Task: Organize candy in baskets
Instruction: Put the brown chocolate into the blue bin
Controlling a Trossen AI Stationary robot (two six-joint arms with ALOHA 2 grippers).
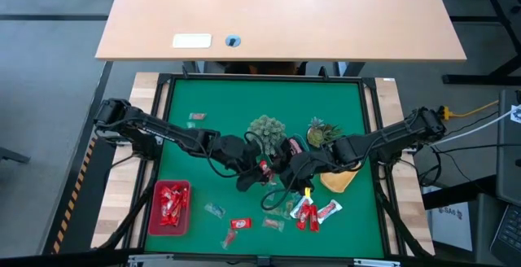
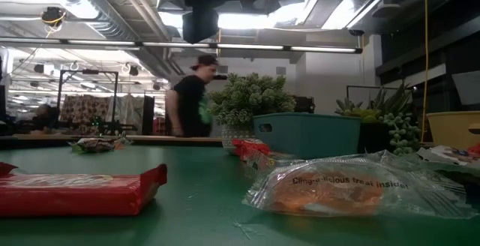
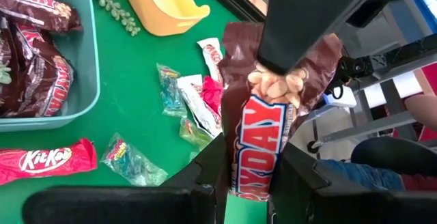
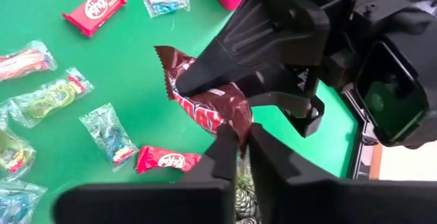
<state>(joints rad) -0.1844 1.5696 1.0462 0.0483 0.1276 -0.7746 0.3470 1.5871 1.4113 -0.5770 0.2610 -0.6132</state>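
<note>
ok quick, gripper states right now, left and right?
Left gripper: closed on the brown PayDay bar.
Right gripper: closed on the other end of the same bar, mid-table.

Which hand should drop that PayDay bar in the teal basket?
Probably right. Both hands grip the PayDay bar, but the teal basket of PayDays sits closer to the right hand, seen from above.

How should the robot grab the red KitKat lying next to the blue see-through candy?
From straight above, fingers closing across the short width of the KitKat, at its middle. It lies flat on the green mat, with bare mat along both long edges. First the left gripper and right gripper must free up: both hold the PayDay bar.
</note>
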